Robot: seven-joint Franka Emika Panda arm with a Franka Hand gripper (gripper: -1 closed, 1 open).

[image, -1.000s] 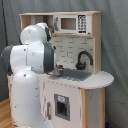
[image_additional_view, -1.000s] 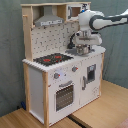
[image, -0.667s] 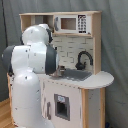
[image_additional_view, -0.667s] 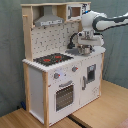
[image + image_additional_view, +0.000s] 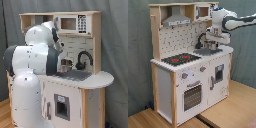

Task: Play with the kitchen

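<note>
Since a second ago the arm has clearly shifted: its gripper (image 5: 210, 47) hangs over the grey sink (image 5: 208, 51), beside the black tap (image 5: 202, 39); whether its claw is wide or narrow cannot be told. White and light-wood, the kitchen (image 5: 188, 80) stands on a wooden floor (image 5: 228, 112), red-ringed hob (image 5: 179, 59) above the oven door (image 5: 192, 95). No writing is readable
</note>
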